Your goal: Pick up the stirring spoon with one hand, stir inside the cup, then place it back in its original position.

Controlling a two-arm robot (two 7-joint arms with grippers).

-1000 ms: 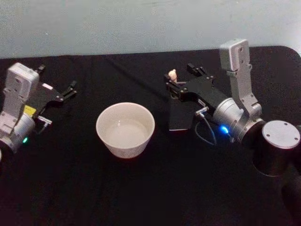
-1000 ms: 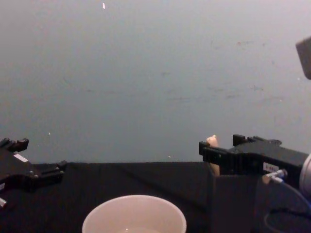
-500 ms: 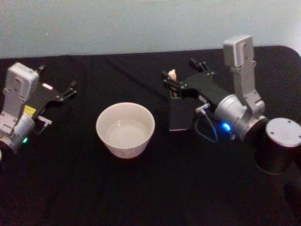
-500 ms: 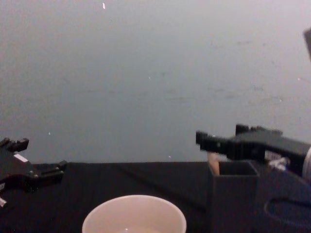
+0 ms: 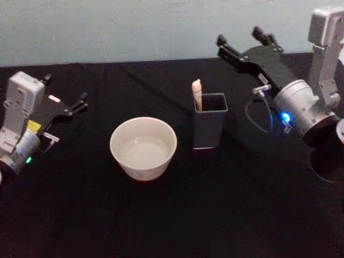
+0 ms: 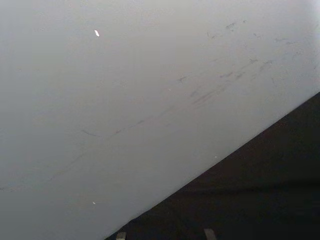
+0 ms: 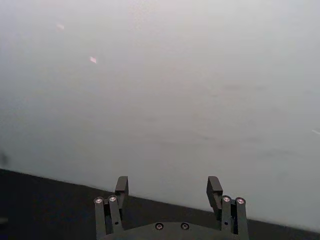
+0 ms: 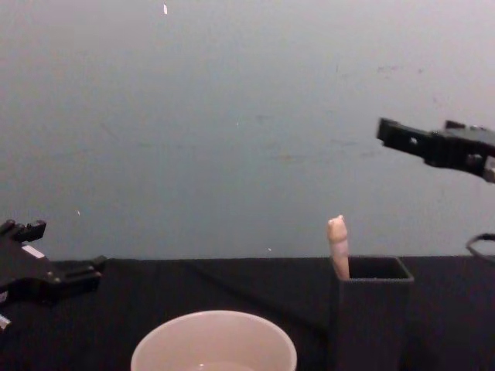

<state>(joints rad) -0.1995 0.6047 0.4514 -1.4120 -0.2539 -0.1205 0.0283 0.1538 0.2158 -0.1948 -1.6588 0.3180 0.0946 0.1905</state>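
Note:
The stirring spoon (image 5: pixel 197 94) stands in a dark square holder (image 5: pixel 209 128), its beige handle (image 8: pixel 337 246) sticking up at the holder's left corner; its bowl is hidden inside. The cream-white cup (image 5: pixel 143 148) sits just left of the holder, and its rim (image 8: pixel 214 340) shows low in the chest view. My right gripper (image 5: pixel 239 37) hangs open and high, behind and to the right of the holder, holding nothing (image 7: pixel 167 187). It also appears at the upper right (image 8: pixel 418 137) in the chest view. My left gripper (image 5: pixel 65 88) rests open at the far left.
A black cloth (image 5: pixel 161 215) covers the table, which ends at a pale wall (image 5: pixel 134 27) behind. A cable loop (image 5: pixel 252 115) hangs from the right wrist, right of the holder. The left arm's body (image 5: pixel 21 123) lies by the left edge.
The right gripper, earlier around the spoon's knob over the holder, has risen and drawn back to the right. The spoon stays standing in the holder. The left arm has not moved.

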